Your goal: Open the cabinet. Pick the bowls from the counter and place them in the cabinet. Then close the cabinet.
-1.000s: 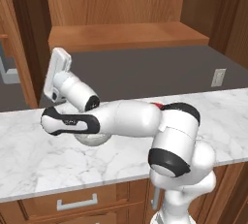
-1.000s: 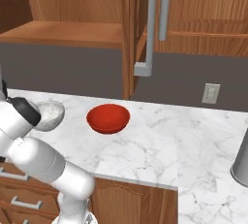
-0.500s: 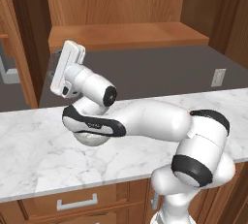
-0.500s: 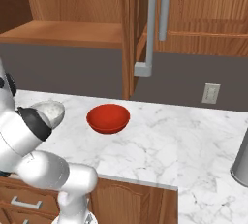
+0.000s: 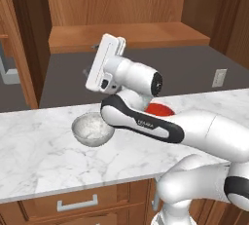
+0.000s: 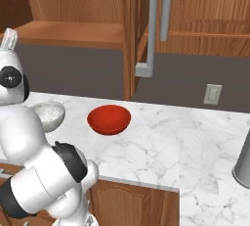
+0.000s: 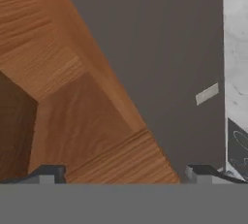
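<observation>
The cabinet (image 5: 127,33) stands open, its wooden shelf bare; its right door (image 6: 130,29) juts out edge-on with a grey bar handle (image 6: 150,24). The grey-white marble bowl (image 5: 92,129) sits upright on the counter (image 5: 44,156), just below and left of my raised white hand (image 5: 105,63). Behind my forearm lies the red bowl (image 5: 162,108), shown in full in the right base view as red bowl (image 6: 109,119), with the marble bowl (image 6: 49,114) to its left. My gripper (image 7: 125,174) is open and holds nothing, facing the cabinet's underside (image 7: 72,97) and the grey wall.
The left cabinet door (image 5: 18,48) hangs open at the far left with its grey handle (image 5: 7,70). A wall outlet (image 6: 212,94) is on the backsplash. A grey metal vessel (image 6: 243,164) stands at the counter's right end. Drawers (image 5: 75,203) run below the counter.
My hand has swung right, away from the left door, and a little higher. The forearm has lifted off the marble bowl, which now shows in full. The bowls have not moved.
</observation>
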Robot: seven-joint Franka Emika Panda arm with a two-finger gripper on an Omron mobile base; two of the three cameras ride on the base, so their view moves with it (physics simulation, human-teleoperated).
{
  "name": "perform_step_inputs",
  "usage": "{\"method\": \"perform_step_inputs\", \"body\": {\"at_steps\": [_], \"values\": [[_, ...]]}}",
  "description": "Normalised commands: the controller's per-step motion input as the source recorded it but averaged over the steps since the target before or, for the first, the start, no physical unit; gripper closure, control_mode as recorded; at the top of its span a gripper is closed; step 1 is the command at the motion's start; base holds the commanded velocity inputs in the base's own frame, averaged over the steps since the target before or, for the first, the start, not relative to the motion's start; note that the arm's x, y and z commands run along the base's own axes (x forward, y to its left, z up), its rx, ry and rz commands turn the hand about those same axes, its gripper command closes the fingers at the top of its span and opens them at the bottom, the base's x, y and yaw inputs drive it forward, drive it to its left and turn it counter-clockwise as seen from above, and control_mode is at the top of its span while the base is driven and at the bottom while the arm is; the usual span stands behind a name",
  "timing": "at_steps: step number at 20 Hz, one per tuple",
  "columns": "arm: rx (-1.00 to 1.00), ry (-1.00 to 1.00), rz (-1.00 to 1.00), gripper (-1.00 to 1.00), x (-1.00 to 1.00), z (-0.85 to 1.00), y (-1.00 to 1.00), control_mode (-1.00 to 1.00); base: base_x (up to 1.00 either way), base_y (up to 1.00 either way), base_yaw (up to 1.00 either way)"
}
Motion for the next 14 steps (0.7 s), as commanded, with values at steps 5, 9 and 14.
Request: {"method": "perform_step_inputs", "body": {"at_steps": [5,9,14], "values": [[-0.12,0.45,-0.07,-1.00,-0.40,0.18,-0.51,-1.00,0.00,0.00,0.00],[-0.19,0.66,-0.10,-1.00,-0.11,0.16,-0.05,-1.00,0.00,0.00,0.00],[-0.26,0.67,-0.03,-1.00,0.00,0.00,0.04,-1.00,0.00,0.00,0.00]]}}
